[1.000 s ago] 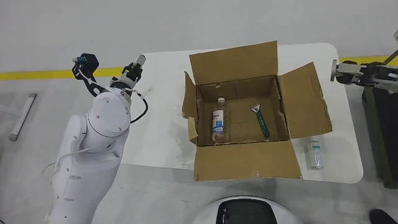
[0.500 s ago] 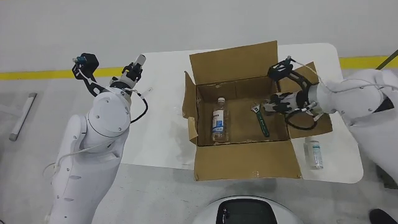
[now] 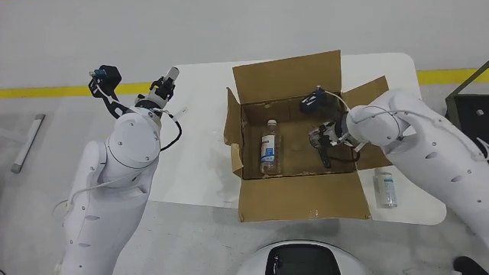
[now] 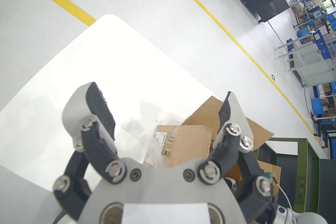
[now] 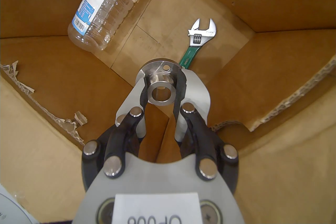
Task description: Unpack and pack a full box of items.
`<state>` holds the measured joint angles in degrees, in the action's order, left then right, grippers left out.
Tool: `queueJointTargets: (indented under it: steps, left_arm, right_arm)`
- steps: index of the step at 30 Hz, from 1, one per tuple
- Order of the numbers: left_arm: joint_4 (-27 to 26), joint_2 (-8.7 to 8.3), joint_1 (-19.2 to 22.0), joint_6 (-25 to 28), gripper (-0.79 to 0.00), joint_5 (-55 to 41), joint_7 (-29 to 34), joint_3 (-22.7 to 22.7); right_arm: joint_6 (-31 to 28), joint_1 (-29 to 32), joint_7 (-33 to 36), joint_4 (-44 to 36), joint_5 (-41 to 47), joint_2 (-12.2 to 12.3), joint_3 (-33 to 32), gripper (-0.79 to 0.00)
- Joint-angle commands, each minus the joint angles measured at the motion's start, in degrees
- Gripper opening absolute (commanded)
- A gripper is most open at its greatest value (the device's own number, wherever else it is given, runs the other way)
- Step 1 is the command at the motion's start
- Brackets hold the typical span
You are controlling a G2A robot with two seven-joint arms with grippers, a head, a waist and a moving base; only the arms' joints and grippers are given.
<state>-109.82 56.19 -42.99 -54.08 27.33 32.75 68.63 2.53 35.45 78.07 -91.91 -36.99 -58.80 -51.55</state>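
Observation:
An open cardboard box (image 3: 302, 191) stands on the white table (image 3: 199, 145). Inside lie a clear plastic bottle (image 3: 268, 147) (image 5: 105, 3) and a green-handled adjustable wrench (image 3: 321, 150) (image 5: 198, 45). My right gripper (image 3: 321, 139) (image 5: 160, 89) hangs inside the box above the wrench's handle, shut on a round metal flange part (image 5: 160, 84). My left gripper (image 3: 166, 82) (image 4: 162, 107) is held open over the table's left edge, away from the box, with nothing between its fingers.
A second small clear bottle (image 3: 387, 189) lies on the table to the right of the box. The box flaps (image 3: 286, 75) stand open on all sides. A green cart (image 3: 464, 114) stands beyond the table's right end.
The right arm has swung in from beyond the table's right end, crossed the right flap and now hangs inside the box over the wrench. The left arm has not moved.

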Motion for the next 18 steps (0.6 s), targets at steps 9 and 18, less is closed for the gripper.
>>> queueJointTargets:
  steps: [9,18]
  left_arm:
    - [0.00,0.00,0.00,0.00,0.000,0.00,0.00,0.00]
    - [0.00,0.00,0.00,0.00,0.000,0.00,0.00,0.00]
  right_arm:
    - [0.41,1.29,-2.61,-0.73,-1.13,-0.05,0.41,-0.785]
    - [10.76,0.14,-7.28,-2.16,-14.85,-2.21,8.07,-0.785]
